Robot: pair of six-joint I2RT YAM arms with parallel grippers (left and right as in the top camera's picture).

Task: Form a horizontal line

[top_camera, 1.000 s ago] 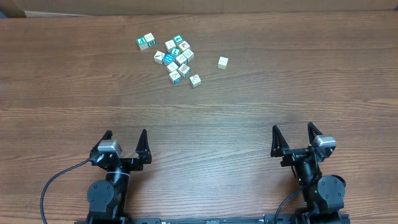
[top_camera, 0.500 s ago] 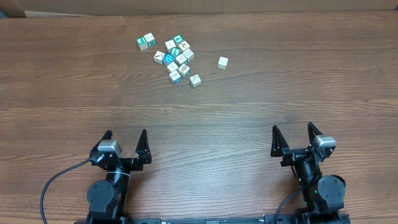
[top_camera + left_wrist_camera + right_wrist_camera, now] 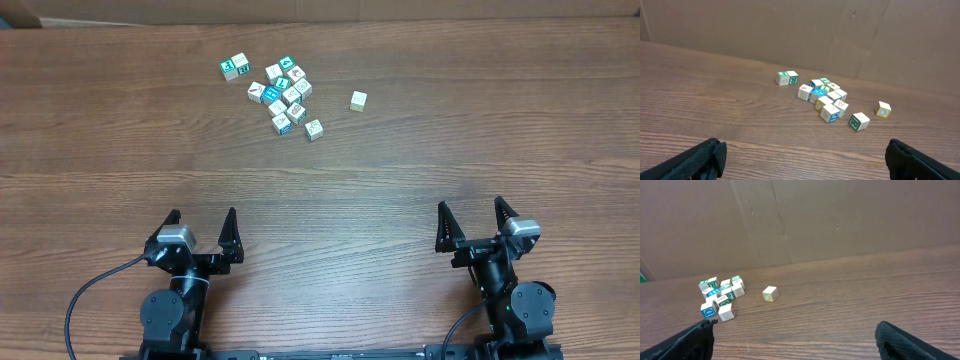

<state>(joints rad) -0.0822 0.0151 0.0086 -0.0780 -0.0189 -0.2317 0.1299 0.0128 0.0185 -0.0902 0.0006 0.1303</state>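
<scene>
You're at step zero: blocks [image 3: 284, 94] lie jumbled at the counter's [image 3: 450, 140] far side, no line yet, left tool [image 3: 202, 214] and right tool [image 3: 470, 205] both spread open, empty; next, reach for one block.

a brown wood-grain table [image 3: 400, 170] meets a plain cardboard wall [image 3: 840, 215] at its far edge; two teal-and-white cubes [image 3: 235, 67] sit touching near that edge.

Tiny pale alphabet cubes [image 3: 291, 96] in a loose, unaligned far-side cluster, one lone cube [image 3: 358, 100] apart to their right
</scene>
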